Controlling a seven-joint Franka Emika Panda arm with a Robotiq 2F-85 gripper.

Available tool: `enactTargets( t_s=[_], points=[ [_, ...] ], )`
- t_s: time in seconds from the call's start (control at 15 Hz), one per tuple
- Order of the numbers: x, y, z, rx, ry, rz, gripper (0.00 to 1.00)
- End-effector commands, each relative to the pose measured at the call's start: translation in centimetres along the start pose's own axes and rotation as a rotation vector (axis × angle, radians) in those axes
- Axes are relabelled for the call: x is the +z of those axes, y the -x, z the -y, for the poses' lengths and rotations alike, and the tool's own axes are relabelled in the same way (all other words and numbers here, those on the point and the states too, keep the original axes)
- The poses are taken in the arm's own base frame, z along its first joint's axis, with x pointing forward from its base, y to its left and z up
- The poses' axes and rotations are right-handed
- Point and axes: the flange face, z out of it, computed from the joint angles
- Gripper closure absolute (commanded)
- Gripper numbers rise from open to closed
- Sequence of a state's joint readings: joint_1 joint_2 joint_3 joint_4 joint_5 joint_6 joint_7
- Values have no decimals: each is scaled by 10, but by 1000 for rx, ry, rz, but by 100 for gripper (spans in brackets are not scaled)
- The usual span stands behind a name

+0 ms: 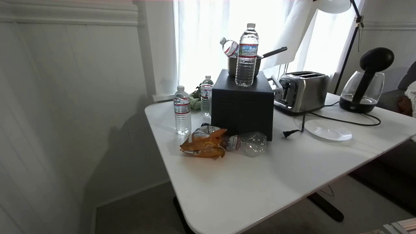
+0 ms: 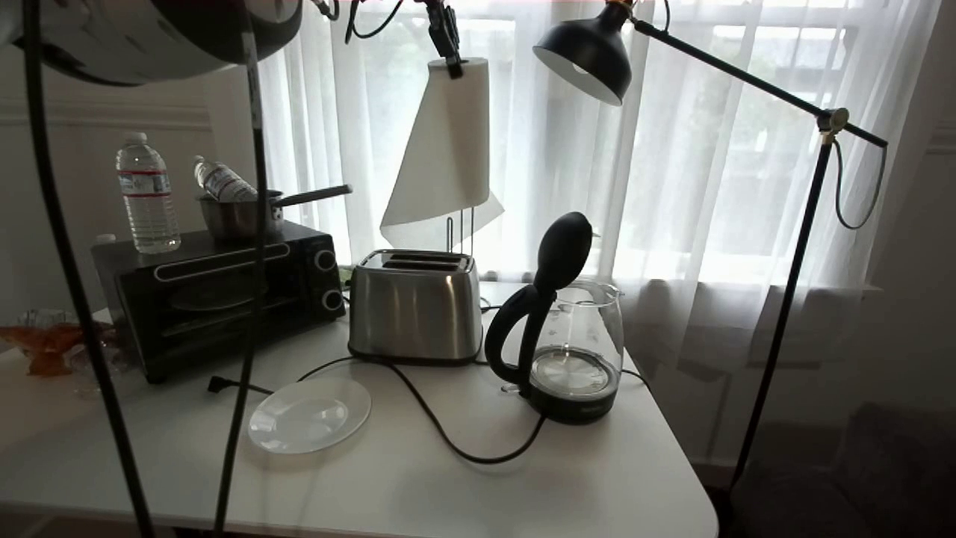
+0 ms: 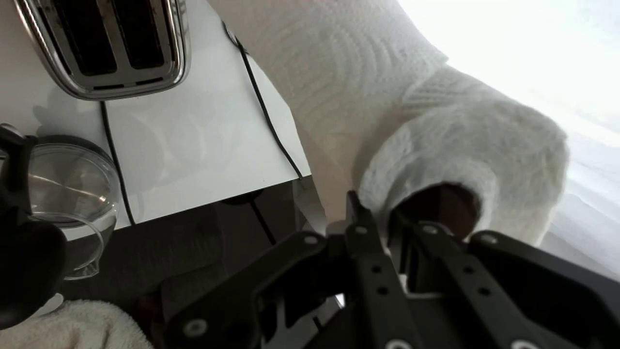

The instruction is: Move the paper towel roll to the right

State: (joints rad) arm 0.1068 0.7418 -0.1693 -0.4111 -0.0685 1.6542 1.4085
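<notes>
Though partly unwound, a white, embossed paper towel roll (image 2: 452,149), its top pinched between the jaws.

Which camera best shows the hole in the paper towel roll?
The wrist view: it faces the end of the paper towel roll, so its dark hole shows, partly behind the gripper. In an exterior view the roll hangs side-on, hole indistinct; where an exterior view crops its top, only its lower part shows.
</notes>
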Motion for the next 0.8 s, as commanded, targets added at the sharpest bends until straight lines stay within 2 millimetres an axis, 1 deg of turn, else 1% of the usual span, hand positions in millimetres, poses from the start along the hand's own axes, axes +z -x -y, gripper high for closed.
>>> enactTargets(
  t_s=[0.0,0.27,0.4,0.6,0.73],
  points=[
    [-33,-7,0,62,-47,-12,92],
    [-58,-14,1,115,-95,-18,92],
    [-66,-18,-2,146,-89,-28,92],
    [-71,-24,-10,180,-39,-38,92],
    [-68,-27,-16,202,8,-52,92]
  ],
)
